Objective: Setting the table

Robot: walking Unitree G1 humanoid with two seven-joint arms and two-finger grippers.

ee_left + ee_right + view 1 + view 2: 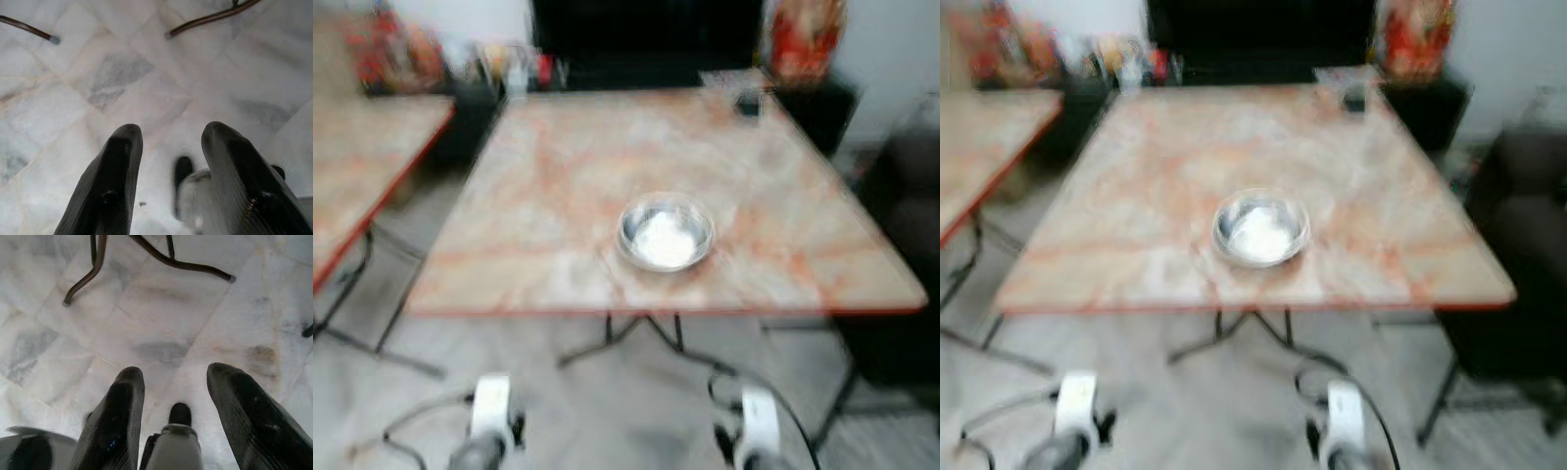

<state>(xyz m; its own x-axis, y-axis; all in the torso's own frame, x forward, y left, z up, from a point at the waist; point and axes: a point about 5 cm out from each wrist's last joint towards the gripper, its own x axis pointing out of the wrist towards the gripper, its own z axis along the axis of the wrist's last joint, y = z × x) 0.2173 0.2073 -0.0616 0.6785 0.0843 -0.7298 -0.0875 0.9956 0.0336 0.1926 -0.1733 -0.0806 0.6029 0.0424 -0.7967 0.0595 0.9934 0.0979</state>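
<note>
Bowl: round shiny metal bowl (666, 233) in the lower middle of the left eye view, nothing inside but light shining off the bare metal; it sits near the front edge of the table, likely the first piece laid for a place setting.
Table: marbled pink-beige top (558, 186) with a thin red rim, on folding dark metal legs; it spans the middle of the frame, so the robot faces it squarely.
Far corner: small dark object (748, 103) in the upper right of the tabletop, too blurred to identify.
Second table: same marbled top (362, 157) along the left edge, set close beside the first.
Arms: both silver forearms low at the bottom edge, hanging toward the floor, moving and carrying nothing.
Right eye view: same scene, bowl (1260, 229) a little left of centre; dark padded seat (1528, 255) at the right edge beside the table.
Left wrist view: left gripper (171, 186) points down at white veined marble tiles (117, 78); its two smooth black fingers stand spread with nothing between them.
Right wrist view: right gripper (173, 426) likewise over the tiles, fingers parted and empty; curved table legs (161, 257) cross the top of the frame.
</note>
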